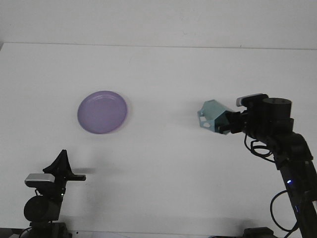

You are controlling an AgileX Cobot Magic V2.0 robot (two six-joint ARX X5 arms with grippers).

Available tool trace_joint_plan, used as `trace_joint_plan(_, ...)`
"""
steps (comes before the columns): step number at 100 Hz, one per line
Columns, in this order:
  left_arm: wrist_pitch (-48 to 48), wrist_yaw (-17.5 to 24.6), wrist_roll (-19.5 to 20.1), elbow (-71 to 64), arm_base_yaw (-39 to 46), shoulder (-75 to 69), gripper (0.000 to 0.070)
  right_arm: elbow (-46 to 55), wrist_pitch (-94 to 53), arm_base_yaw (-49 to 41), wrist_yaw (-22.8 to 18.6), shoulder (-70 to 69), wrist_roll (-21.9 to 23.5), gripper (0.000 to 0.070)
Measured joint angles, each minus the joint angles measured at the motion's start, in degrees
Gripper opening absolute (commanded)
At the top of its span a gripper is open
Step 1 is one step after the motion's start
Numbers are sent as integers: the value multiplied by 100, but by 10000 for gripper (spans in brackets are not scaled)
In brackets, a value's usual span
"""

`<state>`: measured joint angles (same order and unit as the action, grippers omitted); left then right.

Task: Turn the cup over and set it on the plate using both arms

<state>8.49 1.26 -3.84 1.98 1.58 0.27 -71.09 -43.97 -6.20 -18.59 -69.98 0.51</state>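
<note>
A pale teal cup (212,115) hangs above the table right of centre, lying on its side with its handle toward the front. My right gripper (225,123) is shut on it from the right. The purple plate (102,111) lies flat on the white table at the left, far from the cup. My left gripper (62,166) rests low at the front left corner, well below the plate; its fingers appear together with nothing in them.
The white table (163,74) runs to a back edge near the top of the view. The right arm's black links and cables (292,163) rise from the front right corner.
</note>
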Motion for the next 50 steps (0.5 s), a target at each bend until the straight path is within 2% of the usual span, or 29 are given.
trace_joint_plan(15,2,2,-17,0,0,0,12,0,-793,-793,420,-188,-4,5)
trace_joint_plan(26,2,2,-26,0,0,0,12,-44,-1169,-1250,544,-463,-4,5)
trace_joint_plan(50,2,0,-127,0,0,0,12,-636,-2208,-1740,1143,-1534,-120,5)
